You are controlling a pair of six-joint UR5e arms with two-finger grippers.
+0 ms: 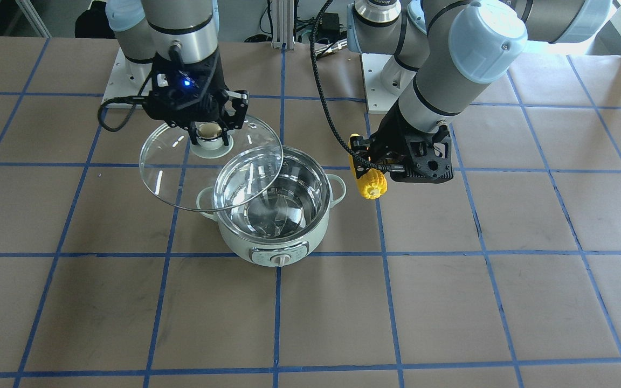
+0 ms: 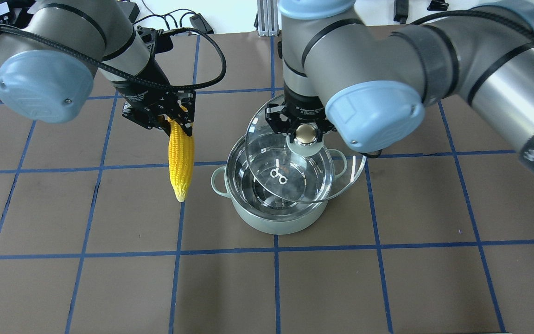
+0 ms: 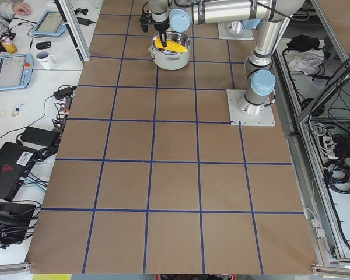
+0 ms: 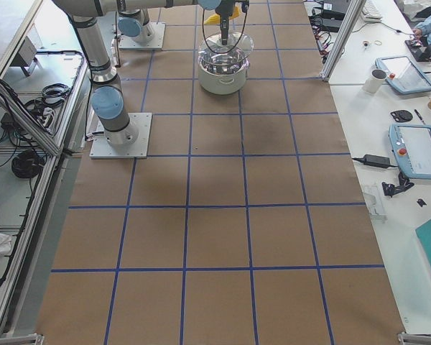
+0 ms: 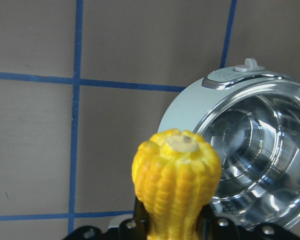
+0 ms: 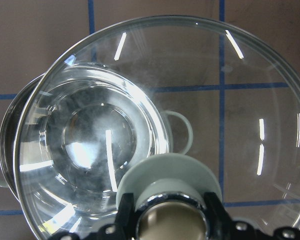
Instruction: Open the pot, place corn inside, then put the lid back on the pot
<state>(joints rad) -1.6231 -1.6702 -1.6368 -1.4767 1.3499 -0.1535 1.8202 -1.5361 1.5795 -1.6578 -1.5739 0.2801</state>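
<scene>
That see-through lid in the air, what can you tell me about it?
The lid is round clear glass with a metal rim, small vent holes and a pale green knob with a beige top. The right gripper has its jaws shut on the knob, holding the lid tilted, lifted partly over the open pot, apparently not touching it.

Glass lid (image 1: 184,175) tilts over the open pot (image 1: 316,233), corn (image 1: 371,184) hanging beside.

Counted on the robot's surface (image 1: 450,302): one pot (image 1: 240,242), one glass lid (image 1: 181,172), one corn cob (image 1: 372,183), a single example of each.
</scene>
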